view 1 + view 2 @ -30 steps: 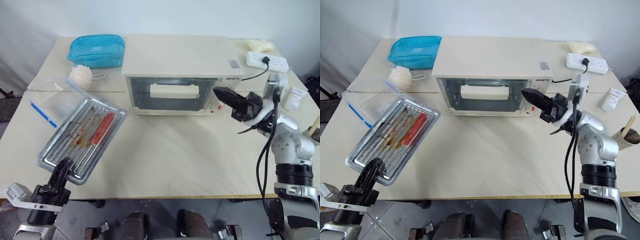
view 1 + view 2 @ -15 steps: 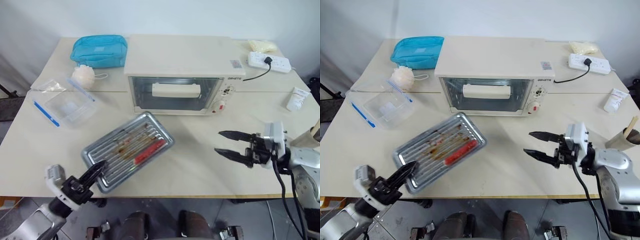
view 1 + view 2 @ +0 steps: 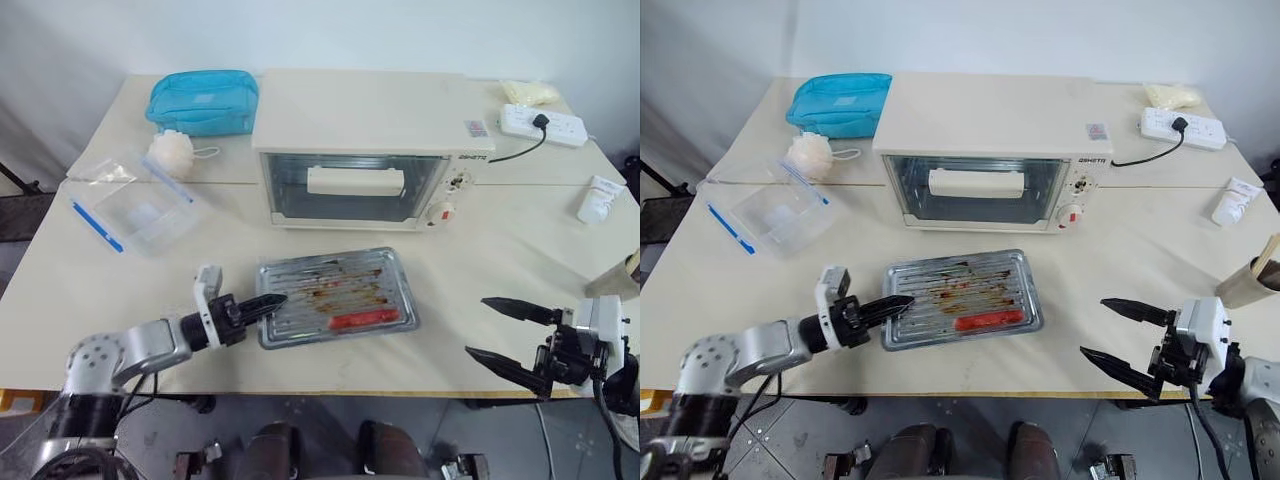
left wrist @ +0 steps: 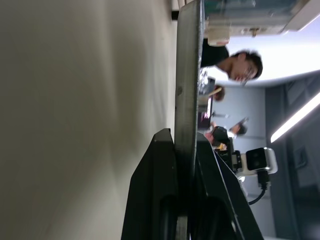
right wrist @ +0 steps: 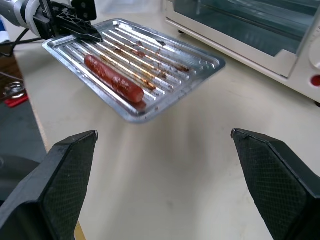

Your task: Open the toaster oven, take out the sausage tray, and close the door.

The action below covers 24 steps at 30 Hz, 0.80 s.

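One shallow silver metal sausage tray (image 3: 336, 309) w/ ridged, stained bottom and a red sausage (image 3: 364, 320) is held low over the cream table (image 3: 330, 390), just in front of the boxy cream-white toaster oven (image 3: 365, 150). Oven's glass-paned door (image 3: 355, 187) is shut. Left gripper (image 3: 262, 304) has its black fingers pinched on the tray's left rim. Right gripper (image 3: 508, 334) hovers near the table's front right edge, fingers spread wide, holding nothing, well apart from the tray.

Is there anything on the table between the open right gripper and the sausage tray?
Nothing visible: bare table lies between the right gripper and the sausage tray, whose far edge the left gripper grips.
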Tool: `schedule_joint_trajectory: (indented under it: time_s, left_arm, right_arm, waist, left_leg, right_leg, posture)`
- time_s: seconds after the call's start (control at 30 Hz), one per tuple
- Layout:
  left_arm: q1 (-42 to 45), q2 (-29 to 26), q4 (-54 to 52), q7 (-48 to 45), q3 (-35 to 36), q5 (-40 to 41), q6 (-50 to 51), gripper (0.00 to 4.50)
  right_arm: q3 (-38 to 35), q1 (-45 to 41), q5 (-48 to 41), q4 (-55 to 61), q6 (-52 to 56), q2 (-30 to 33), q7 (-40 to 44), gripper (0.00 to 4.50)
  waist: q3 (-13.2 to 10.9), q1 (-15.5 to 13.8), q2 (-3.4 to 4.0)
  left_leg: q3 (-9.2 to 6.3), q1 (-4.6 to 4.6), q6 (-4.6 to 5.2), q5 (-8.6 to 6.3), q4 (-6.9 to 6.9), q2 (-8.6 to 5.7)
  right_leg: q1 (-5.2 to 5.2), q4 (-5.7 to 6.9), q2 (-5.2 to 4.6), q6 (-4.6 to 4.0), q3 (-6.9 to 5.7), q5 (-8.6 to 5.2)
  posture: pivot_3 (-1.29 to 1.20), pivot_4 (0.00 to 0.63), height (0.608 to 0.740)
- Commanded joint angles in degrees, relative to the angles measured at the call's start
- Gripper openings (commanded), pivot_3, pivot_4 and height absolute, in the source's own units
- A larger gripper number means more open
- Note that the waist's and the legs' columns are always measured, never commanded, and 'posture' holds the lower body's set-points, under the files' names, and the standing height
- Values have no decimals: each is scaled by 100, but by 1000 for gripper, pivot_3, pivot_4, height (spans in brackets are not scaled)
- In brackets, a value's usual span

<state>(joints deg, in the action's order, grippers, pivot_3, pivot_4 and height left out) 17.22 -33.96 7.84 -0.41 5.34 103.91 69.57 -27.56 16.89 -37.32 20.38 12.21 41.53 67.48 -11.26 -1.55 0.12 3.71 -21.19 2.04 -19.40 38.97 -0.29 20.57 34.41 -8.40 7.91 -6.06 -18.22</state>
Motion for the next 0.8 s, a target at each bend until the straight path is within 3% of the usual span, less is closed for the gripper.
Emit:
schedule_joint_trajectory:
  time_s: [0.03, 0.23, 0.5, 0.63, 0.7, 0.73, 0.8]
  left_arm:
    - [488, 265, 299, -215, -353, -607, 232, 0]
    - [1047, 712, 545, -205, -482, -1674, 345, 0]
    - [747, 948, -104, -125, -77, -2078, 379, 2491]
    - [468, 762, -596, -299, 173, -2356, 225, 3677]
    - [204, 409, -1050, -672, 288, -2755, -33, 4255]
    - [68, 266, -1216, -809, 385, -2949, -215, 4477]
    - [-152, 93, -1384, -1070, 624, -3053, -445, 4477]
  right_arm:
    - [-201, 184, -89, 382, -112, -121, -201, 4468]
    - [-259, 468, -83, 664, -142, -212, -455, 4468]
    - [-69, 477, -70, 751, -150, -183, -583, 4500]
    - [-2, 347, -56, 617, -144, -100, -505, 4500]
    - [17, 246, -60, 497, -128, -43, -429, 4500]
    - [15, 197, -60, 437, -129, -19, -383, 4500]
    - [0, 117, -72, 337, -121, 18, -321, 4500]
  waist:
    - [3, -56, 5]
    - [16, -264, 26]
    - [24, -258, 39]
    - [24, -216, 39]
    - [24, -158, 37]
    - [24, -103, 37]
    - [25, -8, 39]
  left_leg:
    - [-2, -1, 0, 4, 0, -1]
    - [-3, -4, -10, 5, 3, -26]
    - [-3, -7, 4, 11, -1, -25]
    - [-2, -8, 3, 11, -4, -21]
    - [-1, -8, 3, 11, -4, -14]
    - [-1, -7, 2, 11, -4, -9]
    - [8, 2, -6, 9, -12, 1]
  right_leg:
    - [0, 0, -1, 3, 1, 2]
    - [-10, -23, -13, 44, 16, 25]
    - [-9, -34, -12, 46, 15, 26]
    - [-9, -41, -8, 46, 13, 26]
    - [-9, -42, -3, 45, 13, 26]
    - [-9, -42, 2, 45, 12, 25]
    - [-8, -40, 10, 34, 14, 20]
  posture:
    - [0, 150, 740]
    - [0, 150, 740]
    - [0, 150, 740]
    - [0, 150, 740]
    - [0, 150, 740]
    - [0, 150, 740]
    - [0, 150, 740]
